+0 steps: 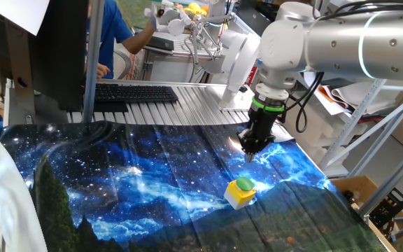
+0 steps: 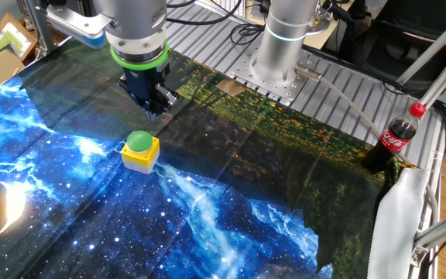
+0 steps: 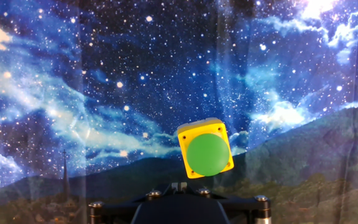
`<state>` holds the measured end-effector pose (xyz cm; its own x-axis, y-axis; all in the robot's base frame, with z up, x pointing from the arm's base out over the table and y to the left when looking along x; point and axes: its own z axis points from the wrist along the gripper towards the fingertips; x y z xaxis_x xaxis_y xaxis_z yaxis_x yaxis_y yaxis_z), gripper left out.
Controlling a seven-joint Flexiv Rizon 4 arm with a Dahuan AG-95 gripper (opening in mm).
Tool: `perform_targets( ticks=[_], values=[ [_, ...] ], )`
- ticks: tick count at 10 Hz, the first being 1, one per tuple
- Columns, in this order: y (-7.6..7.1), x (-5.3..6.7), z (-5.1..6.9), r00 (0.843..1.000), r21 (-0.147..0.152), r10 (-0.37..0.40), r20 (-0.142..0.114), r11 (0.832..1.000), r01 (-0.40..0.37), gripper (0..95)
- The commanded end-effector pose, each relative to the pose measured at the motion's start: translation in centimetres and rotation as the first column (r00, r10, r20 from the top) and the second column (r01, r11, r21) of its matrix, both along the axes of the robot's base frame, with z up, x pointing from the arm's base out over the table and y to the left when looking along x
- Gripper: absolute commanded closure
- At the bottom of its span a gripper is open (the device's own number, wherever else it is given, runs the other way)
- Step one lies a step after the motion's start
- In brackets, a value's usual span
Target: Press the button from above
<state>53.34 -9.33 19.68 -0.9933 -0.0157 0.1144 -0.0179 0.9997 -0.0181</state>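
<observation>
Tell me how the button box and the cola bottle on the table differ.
The button is a green dome in a squat yellow box; the cola bottle is tall, dark and slim with a red cap. The button sits mid-cloth just ahead of the gripper; the bottle stands at the cloth's far edge, away from the arm. Both rest upright on the starry cloth.

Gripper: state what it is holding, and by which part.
Nothing is held. The gripper hangs in the air, apart from the button, touching nothing.
</observation>
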Motion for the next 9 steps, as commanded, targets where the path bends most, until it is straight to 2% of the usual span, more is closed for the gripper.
perform_targets(
  ticks=[1, 7, 9],
  values=[
    [-0.03, -0.01, 0.01, 1.000, -0.001, -0.001, 0.011, 1.000, 0.001, 95.0],
    [-0.03, -0.01, 0.03, 0.999, -0.001, 0.000, 0.040, 1.000, 0.000, 95.0],
    [-0.03, -0.01, 0.03, 0.999, -0.001, 0.001, 0.040, 1.000, -0.001, 95.0]
  ],
)
